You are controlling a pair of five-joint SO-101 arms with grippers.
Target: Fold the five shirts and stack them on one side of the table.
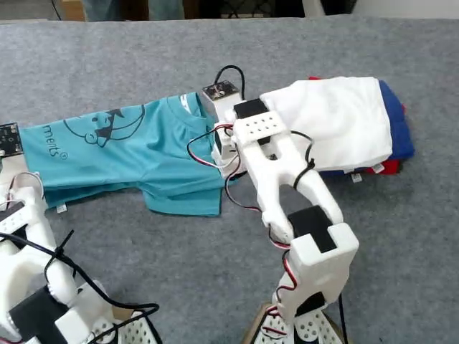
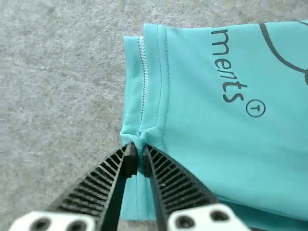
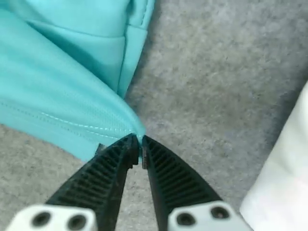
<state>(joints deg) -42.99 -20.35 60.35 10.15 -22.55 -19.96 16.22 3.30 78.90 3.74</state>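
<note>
High view: the teal shirt (image 1: pixel 122 147) stretches from the table's (image 1: pixel 179 272) left edge to its middle, with one arm at each end. The folded stack (image 1: pixel 344 122) sits nearer the right edge.

Left wrist view: the left jaws are clamped on its hem seam (image 2: pixel 140 126).

Right wrist view: the right jaws are clamped on its opposite edge.

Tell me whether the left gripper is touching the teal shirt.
Touching. The left wrist view shows the left gripper pinching the hem of the teal shirt.

Right arm (image 1: pixel 280 168): white plastic shells, black servo blocks, perforated plate, red-white-black cables. Left arm (image 1: pixel 36 229): same white, black cables. Fingers (image 2: pixel 166 185): black, ribbed; white bases, screw holes.
</note>
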